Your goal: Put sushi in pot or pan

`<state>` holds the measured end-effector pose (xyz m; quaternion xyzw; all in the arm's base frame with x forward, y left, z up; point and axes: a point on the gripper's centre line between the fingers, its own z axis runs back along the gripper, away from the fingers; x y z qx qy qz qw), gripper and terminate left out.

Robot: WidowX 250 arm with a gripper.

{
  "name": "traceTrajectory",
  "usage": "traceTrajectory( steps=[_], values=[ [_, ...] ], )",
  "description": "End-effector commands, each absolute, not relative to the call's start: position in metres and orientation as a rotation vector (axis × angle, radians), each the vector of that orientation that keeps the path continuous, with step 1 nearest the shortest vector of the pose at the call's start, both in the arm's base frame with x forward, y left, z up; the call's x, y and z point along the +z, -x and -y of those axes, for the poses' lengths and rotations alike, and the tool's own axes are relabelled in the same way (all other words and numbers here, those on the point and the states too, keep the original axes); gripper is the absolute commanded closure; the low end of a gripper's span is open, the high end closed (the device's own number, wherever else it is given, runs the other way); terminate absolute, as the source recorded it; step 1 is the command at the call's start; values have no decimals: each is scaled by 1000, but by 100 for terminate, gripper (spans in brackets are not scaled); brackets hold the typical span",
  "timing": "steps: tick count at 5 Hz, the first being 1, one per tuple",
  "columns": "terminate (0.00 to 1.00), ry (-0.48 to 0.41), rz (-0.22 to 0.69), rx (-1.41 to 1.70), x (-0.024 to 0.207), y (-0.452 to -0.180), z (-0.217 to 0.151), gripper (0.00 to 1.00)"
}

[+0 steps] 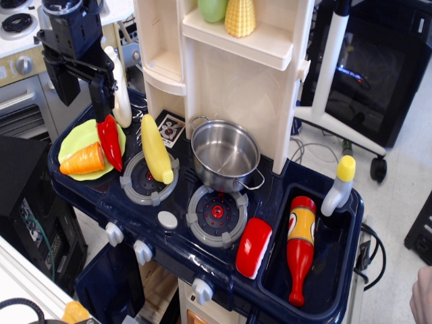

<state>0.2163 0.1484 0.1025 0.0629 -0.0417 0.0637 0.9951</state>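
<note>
The sushi (pixel 253 247), glossy red on a white base, lies on the counter's front edge between the front burner (pixel 217 214) and the sink. The shiny steel pot (pixel 225 154) stands empty at the back of the stove, up and left of the sushi. My black gripper (pixel 84 104) hangs at the far left above the green plate, well away from both. Its jaws stand apart with nothing between them. Its right fingertip (pixel 101 108) is just above the red chili pepper (pixel 110 142).
A green plate (pixel 75 138) holds the chili and an orange carrot (pixel 84 160). A yellow vegetable (pixel 156 148) lies on the left burner. A red-and-yellow bottle (pixel 300 246) lies in the sink (pixel 337 283), next to a yellow-capped bottle (pixel 339 185). The cream shelf unit (pixel 236 74) rises behind the pot.
</note>
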Motion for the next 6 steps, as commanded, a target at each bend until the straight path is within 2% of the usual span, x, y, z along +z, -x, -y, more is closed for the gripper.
traceTrajectory(
  steps=[1,3,4,5,6],
  values=[
    [0,-126,84,128,103,-216,-148,0],
    [0,-164,63,74,133,-223,-75,0],
    [0,-193,-14,30,142,-223,-26,0],
    [0,-114,-11,33,141,-229,18,0],
    [0,-141,17,102,132,-248,64,0]
  ],
)
